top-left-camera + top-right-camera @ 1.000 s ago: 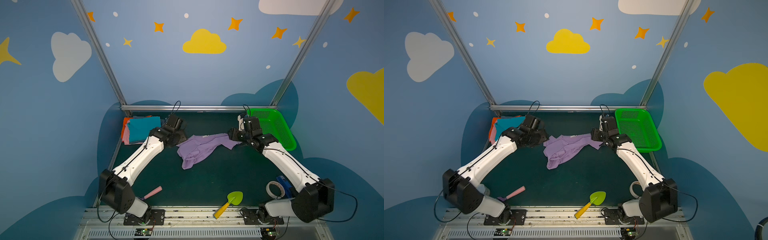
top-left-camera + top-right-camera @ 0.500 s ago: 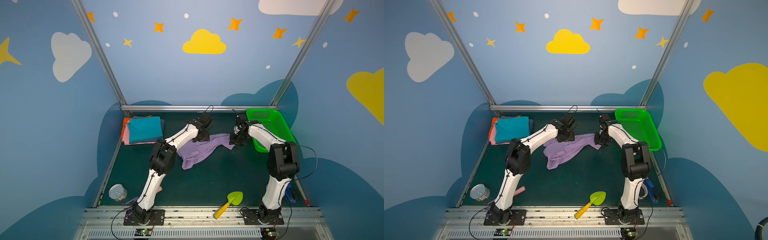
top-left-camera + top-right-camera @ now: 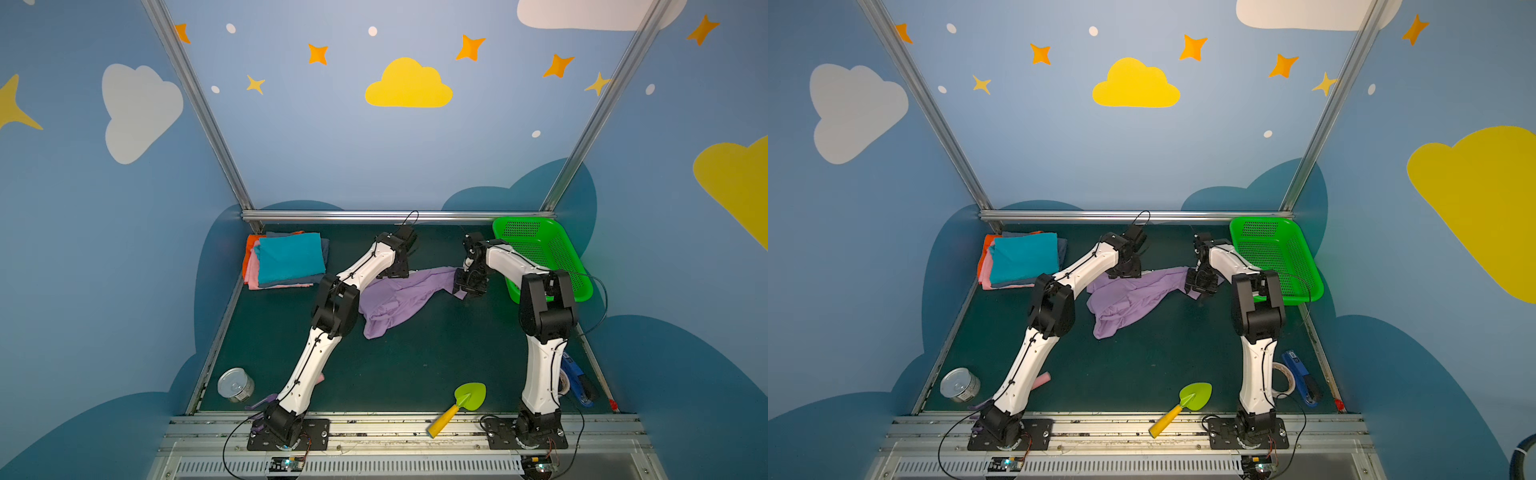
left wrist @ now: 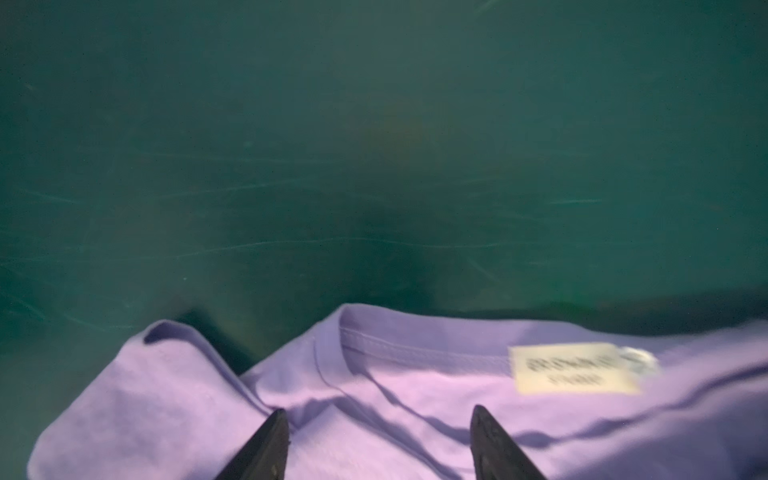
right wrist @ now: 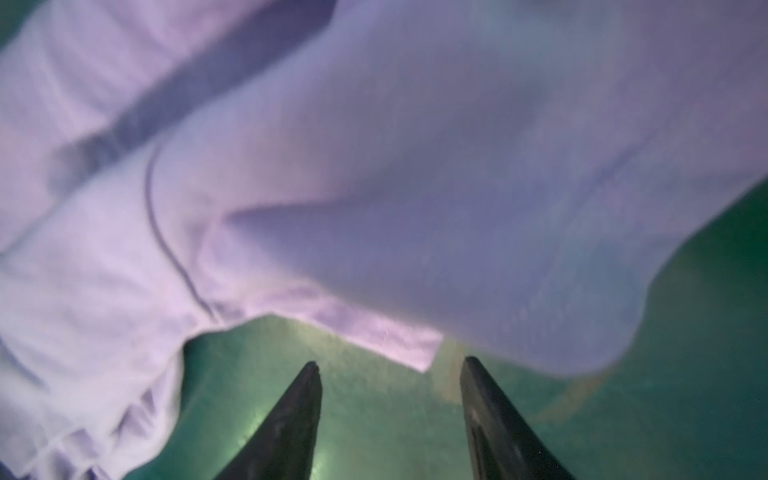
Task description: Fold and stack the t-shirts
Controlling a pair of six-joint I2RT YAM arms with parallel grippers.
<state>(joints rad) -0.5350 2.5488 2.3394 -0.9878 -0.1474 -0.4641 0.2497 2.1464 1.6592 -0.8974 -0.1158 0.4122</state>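
Partly, the tee [image 3: 399, 299] lies under the left arm [image 3: 332, 307] in both top views, where both sets of fingertips are hidden beneath the wrists. Its neck label [image 4: 575, 368] is too blurred to read. Left gripper [image 4: 379, 409]: fingers well apart over the cloth, just short of the collar [image 4: 415, 353], clasping nothing. Right gripper [image 5: 389, 360]: fingers well apart over bare mat [image 5: 374, 415], a hem corner lying between the tips; contact cannot be told. Tee: lavender, crumpled, spread between the two grippers. The stack [image 3: 286, 257], teal uppermost, lies well apart from the left fingers.
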